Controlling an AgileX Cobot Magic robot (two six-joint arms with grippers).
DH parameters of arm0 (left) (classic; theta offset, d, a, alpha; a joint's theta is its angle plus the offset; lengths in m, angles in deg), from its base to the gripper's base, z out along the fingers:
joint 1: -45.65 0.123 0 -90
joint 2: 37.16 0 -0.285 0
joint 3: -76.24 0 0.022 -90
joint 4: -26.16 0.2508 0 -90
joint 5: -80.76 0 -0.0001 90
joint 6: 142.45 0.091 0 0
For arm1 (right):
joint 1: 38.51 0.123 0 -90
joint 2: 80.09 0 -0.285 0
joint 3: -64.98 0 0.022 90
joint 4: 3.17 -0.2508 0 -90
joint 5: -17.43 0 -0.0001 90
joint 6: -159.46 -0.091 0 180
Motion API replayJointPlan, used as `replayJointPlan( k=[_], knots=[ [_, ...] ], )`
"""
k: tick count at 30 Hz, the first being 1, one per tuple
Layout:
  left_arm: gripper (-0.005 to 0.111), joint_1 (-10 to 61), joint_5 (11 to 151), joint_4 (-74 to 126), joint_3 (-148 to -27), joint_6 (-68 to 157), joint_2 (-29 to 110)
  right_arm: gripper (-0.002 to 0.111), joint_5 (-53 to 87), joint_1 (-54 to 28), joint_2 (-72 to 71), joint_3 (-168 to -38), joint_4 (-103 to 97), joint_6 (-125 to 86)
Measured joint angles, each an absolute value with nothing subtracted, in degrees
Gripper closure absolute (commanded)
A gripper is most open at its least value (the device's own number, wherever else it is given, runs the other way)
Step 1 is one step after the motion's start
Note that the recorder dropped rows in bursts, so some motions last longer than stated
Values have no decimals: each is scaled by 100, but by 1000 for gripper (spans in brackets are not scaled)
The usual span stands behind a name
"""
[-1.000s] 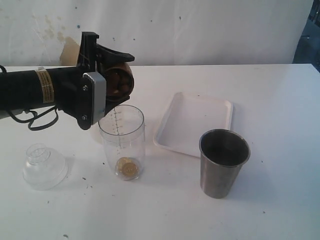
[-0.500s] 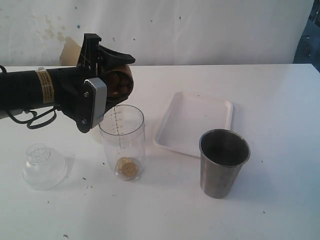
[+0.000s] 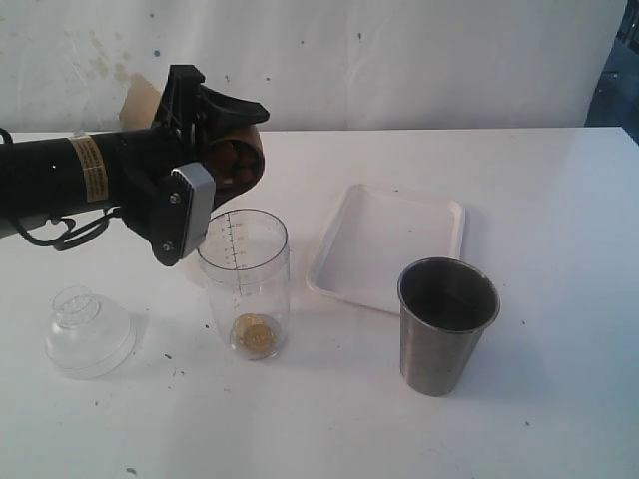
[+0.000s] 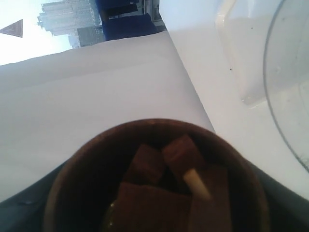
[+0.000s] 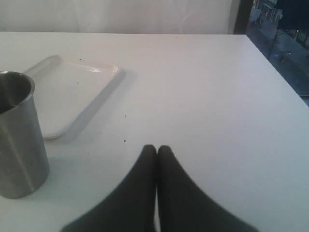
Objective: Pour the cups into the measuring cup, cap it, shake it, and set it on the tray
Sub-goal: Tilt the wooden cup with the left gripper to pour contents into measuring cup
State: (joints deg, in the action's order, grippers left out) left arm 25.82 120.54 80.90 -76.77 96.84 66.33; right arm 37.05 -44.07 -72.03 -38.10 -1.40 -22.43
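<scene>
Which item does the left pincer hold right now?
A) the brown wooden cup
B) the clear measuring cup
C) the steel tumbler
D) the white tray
A: the left pincer grips the brown wooden cup, tipped above the measuring cup, while the steel tumbler and the white tray sit untouched on the table.

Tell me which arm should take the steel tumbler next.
Right. The right gripper is shut and empty, with the steel tumbler close by on its side. The left gripper holds the wooden cup tilted over the measuring cup, brown pieces inside it.
</scene>
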Motion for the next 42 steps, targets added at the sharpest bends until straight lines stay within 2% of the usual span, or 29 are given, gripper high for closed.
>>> replayJointPlan(
  k=[32, 42],
  knots=[
    [107, 2577, 12191, 8421, -7863, 10099, 6900, 108, 3705, -4407, -7203, -3810, -140, -2243],
    [107, 2577, 12191, 8421, -7886, 10863, 6926, 108, 3705, -4407, -7203, -3810, -140, -2243]
  ],
)
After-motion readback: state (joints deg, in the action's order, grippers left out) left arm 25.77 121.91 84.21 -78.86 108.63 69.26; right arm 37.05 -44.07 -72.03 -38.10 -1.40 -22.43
